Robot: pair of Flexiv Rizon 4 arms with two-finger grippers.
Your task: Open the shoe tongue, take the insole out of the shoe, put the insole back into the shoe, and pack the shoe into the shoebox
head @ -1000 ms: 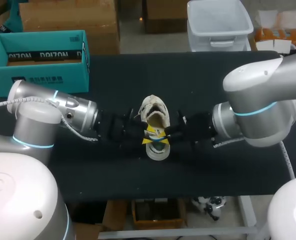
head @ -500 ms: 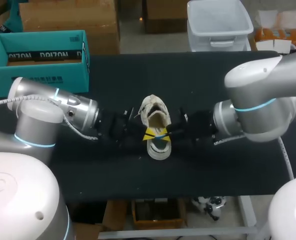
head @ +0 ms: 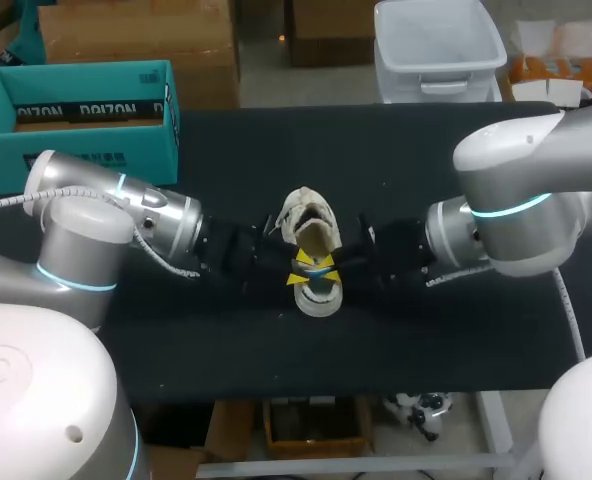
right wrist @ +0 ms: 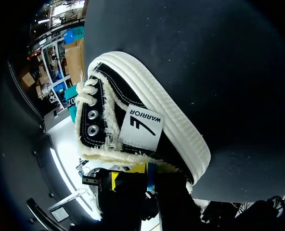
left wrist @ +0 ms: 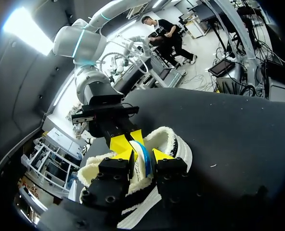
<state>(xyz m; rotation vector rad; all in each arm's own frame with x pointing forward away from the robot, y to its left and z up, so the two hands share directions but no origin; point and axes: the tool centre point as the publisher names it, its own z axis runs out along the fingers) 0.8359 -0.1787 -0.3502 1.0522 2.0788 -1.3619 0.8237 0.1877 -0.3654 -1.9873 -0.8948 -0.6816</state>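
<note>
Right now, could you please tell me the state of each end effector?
Left end effector: partly open and opening, with the blue-and-white insole between its fingers.
Right end effector: nearly closed.

Shoe (right wrist: 142, 126): matt black canvas upper; cream fleecy lining, rough pile; off-white ribbed rubber sole (right wrist: 174, 120); shiny metal eyelets (right wrist: 91, 122); insole (left wrist: 143, 161) smooth, thin; table (head: 426, 150) matt black cloth; shoebox (head: 76, 135) teal cardboard, matt; left arm (head: 81, 225) glossy silver shell

Left gripper (left wrist: 142, 155) holds still over the shoe (head: 311, 222), meeting the right gripper (head: 326, 263). Blue insole (head: 321, 272) edge is between them.
</note>
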